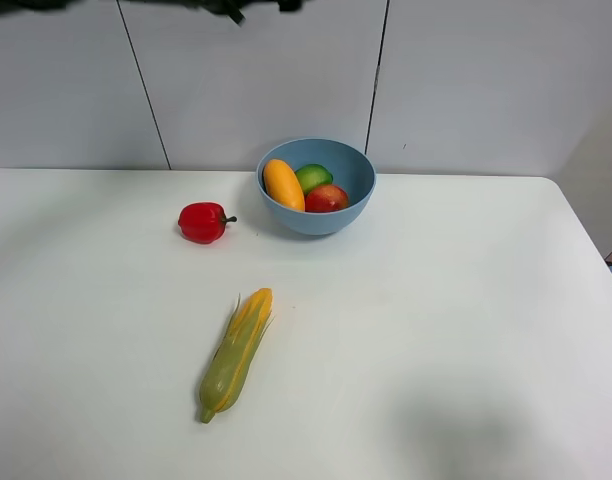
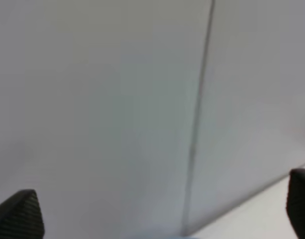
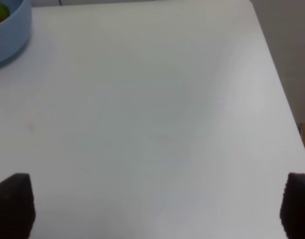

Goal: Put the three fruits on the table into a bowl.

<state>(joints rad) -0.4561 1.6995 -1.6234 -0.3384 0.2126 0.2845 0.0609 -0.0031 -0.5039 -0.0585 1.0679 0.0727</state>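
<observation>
Task looks done: mango, lime, pomegranate all inside bowl, near tabletop far edge, middle. Pepper, corn remain outside, correctly. Left claw apart, empty; right claw apart, empty. Nothing left.

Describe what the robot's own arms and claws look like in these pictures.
Little shows. The left claw has two dark grey fingertips with fine ridged pads and rounded corners. The right claw has two similar near-black fingertips, too blurred for texture. No cables or markings are visible; the high view shows only a dark blur at the top edge.
</observation>
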